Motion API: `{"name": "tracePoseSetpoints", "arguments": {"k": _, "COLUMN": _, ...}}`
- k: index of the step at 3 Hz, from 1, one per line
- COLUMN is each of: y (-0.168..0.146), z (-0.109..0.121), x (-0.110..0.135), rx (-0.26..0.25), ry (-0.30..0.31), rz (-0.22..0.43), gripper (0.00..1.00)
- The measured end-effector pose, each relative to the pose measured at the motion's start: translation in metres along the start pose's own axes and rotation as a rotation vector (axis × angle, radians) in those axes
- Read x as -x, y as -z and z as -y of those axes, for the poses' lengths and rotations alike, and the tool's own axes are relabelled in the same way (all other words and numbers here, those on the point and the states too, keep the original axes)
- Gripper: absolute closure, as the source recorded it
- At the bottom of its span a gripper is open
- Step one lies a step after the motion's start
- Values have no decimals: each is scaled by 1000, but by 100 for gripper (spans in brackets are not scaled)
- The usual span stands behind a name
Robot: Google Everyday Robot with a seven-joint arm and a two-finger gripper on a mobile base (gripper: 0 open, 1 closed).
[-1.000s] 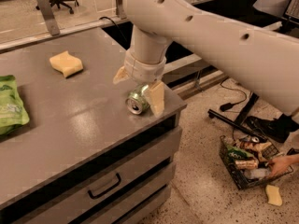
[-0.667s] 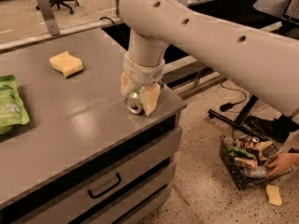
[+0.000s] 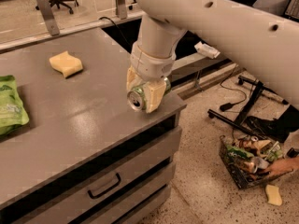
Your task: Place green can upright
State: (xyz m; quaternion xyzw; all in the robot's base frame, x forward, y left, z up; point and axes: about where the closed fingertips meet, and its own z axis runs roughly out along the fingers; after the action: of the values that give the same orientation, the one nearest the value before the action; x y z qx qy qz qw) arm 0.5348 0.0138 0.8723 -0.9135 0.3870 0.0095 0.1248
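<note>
The green can (image 3: 138, 97) lies on its side near the right front corner of the grey counter (image 3: 70, 120), its silver top facing the camera. My gripper (image 3: 143, 91) comes down from the big white arm (image 3: 219, 27) and its cream fingers (image 3: 156, 95) sit on either side of the can, closed against it. Most of the can's green body is hidden behind the fingers.
A pale yellow wavy sponge (image 3: 66, 63) lies at the back of the counter. A green crinkly snack bag (image 3: 10, 105) lies at the left edge. Drawers (image 3: 105, 185) are below the counter. A wire basket of items (image 3: 250, 160) stands on the floor at right.
The fingers have closed in on the can from a wider stance. The gripper has shifted slightly right, and the can now sits between the fingers.
</note>
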Motion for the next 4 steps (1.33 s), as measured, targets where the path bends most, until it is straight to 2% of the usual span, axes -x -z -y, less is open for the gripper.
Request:
{"name": "tracePoseSetpoints", "arguments": {"k": 1, "y": 42, "z": -7, "x": 3, "rx": -41, "ry": -74, "rz": 126, "gripper": 100}}
{"name": "tracePoseSetpoints", "arguments": {"k": 2, "y": 83, "z": -5, "x": 1, "rx": -88, "ry": -145, "rz": 324, "gripper": 100}}
{"name": "tracePoseSetpoints", "arguments": {"k": 3, "y": 116, "z": 14, "x": 17, "rx": -178, "ry": -117, "rz": 397, "gripper": 100}}
{"name": "tracePoseSetpoints", "arguments": {"k": 4, "y": 114, "z": 19, "x": 16, "rx": -191, "ry": -120, "rz": 397, "gripper": 100}}
